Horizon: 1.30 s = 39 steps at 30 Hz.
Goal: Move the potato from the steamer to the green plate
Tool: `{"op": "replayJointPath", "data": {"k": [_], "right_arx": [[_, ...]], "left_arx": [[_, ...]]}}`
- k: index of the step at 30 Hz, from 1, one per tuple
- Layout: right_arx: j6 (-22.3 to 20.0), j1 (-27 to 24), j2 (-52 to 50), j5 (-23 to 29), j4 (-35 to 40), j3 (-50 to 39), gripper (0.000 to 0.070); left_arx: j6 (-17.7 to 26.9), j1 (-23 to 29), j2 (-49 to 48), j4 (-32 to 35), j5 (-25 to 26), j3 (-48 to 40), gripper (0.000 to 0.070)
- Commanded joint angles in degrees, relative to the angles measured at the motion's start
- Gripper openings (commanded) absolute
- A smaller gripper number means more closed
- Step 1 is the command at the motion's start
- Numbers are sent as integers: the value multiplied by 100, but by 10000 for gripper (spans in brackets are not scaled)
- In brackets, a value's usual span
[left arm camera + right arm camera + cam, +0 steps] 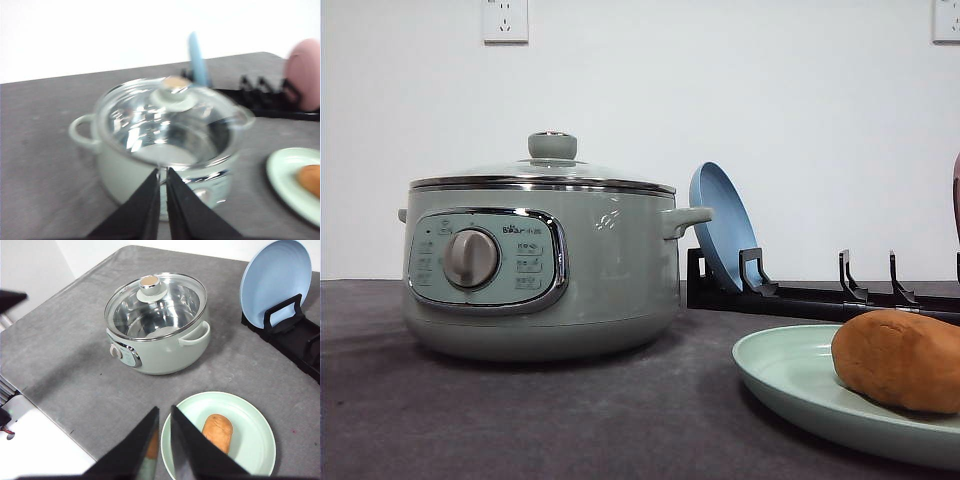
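The pale green steamer [540, 270] stands on the grey table with its glass lid [155, 302] on. The orange-brown potato [900, 358] lies on the green plate [785, 375] at the front right, and it shows again as potato [217, 432] on plate [252, 445]. My left gripper [162, 171] hangs short of the steamer [165, 150], on its dial side, fingers together with nothing between them. My right gripper [164, 409] hovers high, short of the plate, also shut and empty.
A blue plate [720, 225] stands upright in a black rack [820, 295] behind the green plate. A pink object [304, 72] sits at the rack's far end. The table's edge [55, 422] runs close to the steamer's dial side.
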Motion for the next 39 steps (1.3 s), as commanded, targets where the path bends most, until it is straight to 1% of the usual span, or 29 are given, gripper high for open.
{"op": "replayJointPath", "data": {"k": [1,3,4,7,10,11,18,21,24,29,33,39], "right_arx": [[-66,33,39,-13,32,109,32],[-66,33,39,-13,33,109,32],[-66,33,39,-13,33,109,32],[-66,33,39,-13,31,109,32],[-66,33,39,-13,32,109,32],[-66,33,39,-13,31,109,32],[-66,33,39,-13,32,109,32],[-66,33,39,-13,32,109,32],[-66,33,39,-13,31,109,32],[-66,33,39,-13,33,109,32],[-66,33,39,-13,33,109,32],[-66,33,39,-13,31,109,32]], "left_arx": [[191,100,-307,522,-4,-619,16],[178,202,-581,1035,-95,-1194,16],[130,237,-688,1268,-233,-1452,16],[-137,286,-901,1678,-872,-2032,16],[-402,299,-1067,1803,-1360,-2395,16],[-420,298,-1124,1806,-1471,-2479,16],[-434,299,-1666,1948,-1947,-3066,16],[-614,299,-1736,1979,-2130,-3243,16],[-740,300,-1736,1980,-2274,-3323,16],[-727,304,-1736,1925,-2284,-3399,16],[-627,304,-1736,1932,-2284,-3399,16],[-629,304,-1736,1933,-2282,-3399,16]]}}
